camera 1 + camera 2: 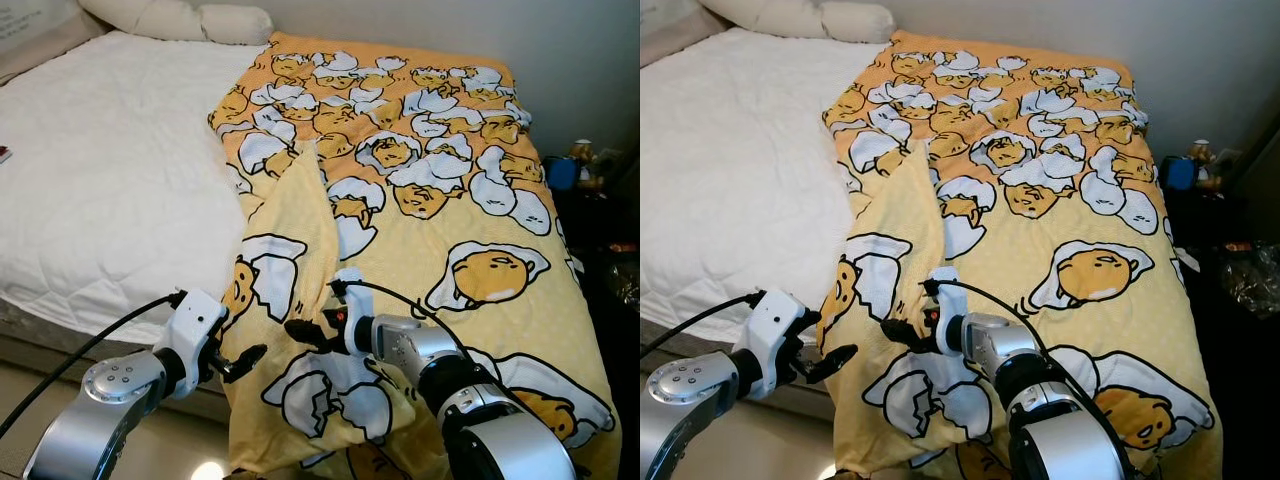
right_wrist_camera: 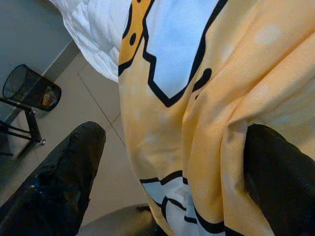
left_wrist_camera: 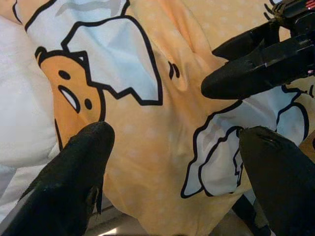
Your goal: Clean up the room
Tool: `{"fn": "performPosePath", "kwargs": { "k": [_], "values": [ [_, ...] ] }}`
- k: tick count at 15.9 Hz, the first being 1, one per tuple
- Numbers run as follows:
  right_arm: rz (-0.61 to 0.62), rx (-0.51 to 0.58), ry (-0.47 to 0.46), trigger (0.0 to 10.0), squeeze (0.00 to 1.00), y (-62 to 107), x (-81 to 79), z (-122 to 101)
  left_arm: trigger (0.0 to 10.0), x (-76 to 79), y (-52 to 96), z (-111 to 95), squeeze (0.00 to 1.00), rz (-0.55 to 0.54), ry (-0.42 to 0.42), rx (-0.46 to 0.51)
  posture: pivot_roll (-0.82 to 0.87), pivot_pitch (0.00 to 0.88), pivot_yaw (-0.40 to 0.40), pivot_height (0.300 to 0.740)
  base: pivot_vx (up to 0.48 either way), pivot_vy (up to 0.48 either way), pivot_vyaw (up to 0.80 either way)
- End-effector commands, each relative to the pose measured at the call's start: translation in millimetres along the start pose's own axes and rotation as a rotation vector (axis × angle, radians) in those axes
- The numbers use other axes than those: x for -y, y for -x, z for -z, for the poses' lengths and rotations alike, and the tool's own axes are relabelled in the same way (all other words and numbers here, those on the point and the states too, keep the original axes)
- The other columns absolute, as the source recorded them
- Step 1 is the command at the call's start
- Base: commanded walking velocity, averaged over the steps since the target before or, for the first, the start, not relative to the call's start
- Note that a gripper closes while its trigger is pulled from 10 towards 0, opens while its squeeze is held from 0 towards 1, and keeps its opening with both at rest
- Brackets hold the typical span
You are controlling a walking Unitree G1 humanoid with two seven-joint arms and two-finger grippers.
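Observation:
A yellow blanket point(image 1: 420, 200) printed with egg cartoons covers the right half of the bed, and its near left corner hangs over the foot edge. My left gripper point(image 1: 240, 362) is open just left of that hanging edge, with the cloth in front of its fingers point(image 3: 74, 177). Slightly higher and to the right, my right gripper point(image 1: 305, 330) is open against the blanket. A fold of the cloth lies between its two spread fingers point(image 2: 64, 182). The tips of the two grippers are a short way apart.
White quilted mattress point(image 1: 110, 180) fills the bed's left half, with pillows point(image 1: 180, 18) at the head. A dark side table with a blue cup point(image 1: 562, 172) stands at the right. A black mesh wastebasket point(image 2: 29, 91) sits on the tiled floor beside the bed.

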State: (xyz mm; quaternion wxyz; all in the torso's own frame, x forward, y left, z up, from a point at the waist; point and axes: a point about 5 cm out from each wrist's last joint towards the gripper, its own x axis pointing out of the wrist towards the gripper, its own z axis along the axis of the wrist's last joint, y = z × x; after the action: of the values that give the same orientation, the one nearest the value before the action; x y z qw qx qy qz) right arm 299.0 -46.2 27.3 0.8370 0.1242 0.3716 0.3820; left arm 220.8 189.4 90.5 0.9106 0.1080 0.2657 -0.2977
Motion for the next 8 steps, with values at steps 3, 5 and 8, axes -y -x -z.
{"fn": "performPosePath", "kwargs": {
  "k": [3,5,8],
  "values": [
    [0.020,-0.024,0.016,0.0,0.00,3.7,5.3,2.7,10.0,2.8,-0.1,-0.6,1.00,-0.004,-0.006,0.005,-0.08,0.000,-0.037,0.740,0.000,0.000,0.00],
    [0.034,-0.023,0.014,0.0,0.00,5.1,7.8,3.3,10.0,3.2,-0.7,-1.0,1.00,-0.005,-0.005,0.006,-0.08,0.000,-0.032,0.740,0.000,0.000,0.00],
    [0.038,-0.011,0.007,0.0,0.00,5.6,8.5,1.9,10.0,3.7,-0.8,-0.8,1.00,-0.002,-0.004,0.006,-0.08,0.000,-0.024,0.740,0.000,0.000,0.00]
  ]
}}
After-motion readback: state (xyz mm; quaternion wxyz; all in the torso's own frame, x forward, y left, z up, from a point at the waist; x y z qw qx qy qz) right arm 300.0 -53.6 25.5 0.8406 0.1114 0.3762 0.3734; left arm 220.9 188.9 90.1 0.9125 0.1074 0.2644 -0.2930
